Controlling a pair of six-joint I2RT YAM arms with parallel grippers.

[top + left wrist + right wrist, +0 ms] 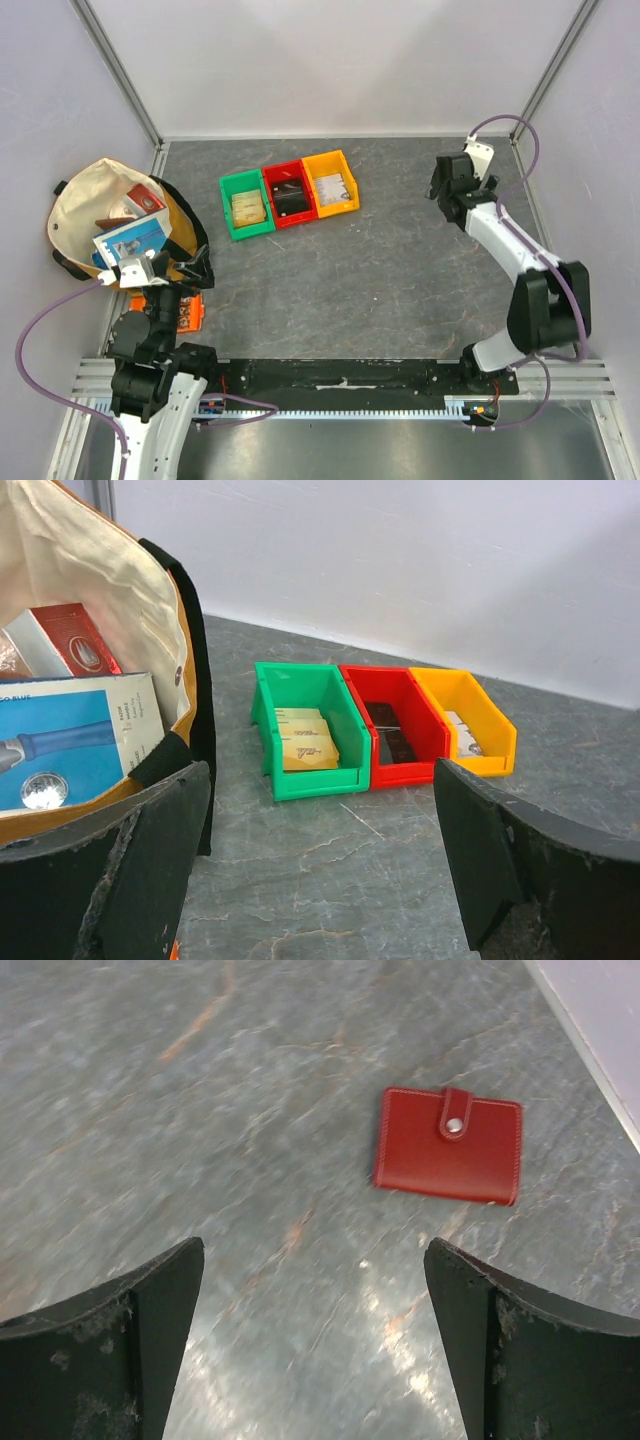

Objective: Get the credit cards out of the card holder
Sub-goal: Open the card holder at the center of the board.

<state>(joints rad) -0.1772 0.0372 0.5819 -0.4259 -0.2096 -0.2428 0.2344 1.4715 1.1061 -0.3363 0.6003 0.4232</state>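
Approach step: holder (pixel 448 1146) seen snapped shut, upper right of frame. R claw (pixel 312 1260) wide open, empty; must be lowered onto it.

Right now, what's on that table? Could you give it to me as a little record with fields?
card holder: red, snapped shut, flat on the table, nothing touching it
right hand: open, empty, above the table, short of the card holder
left hand: open, empty, beside the bag
bag: at the left edge, boxes inside
bins: green bin, red bin, yellow bin, side by side, something in each
task state: card holder not yet opened
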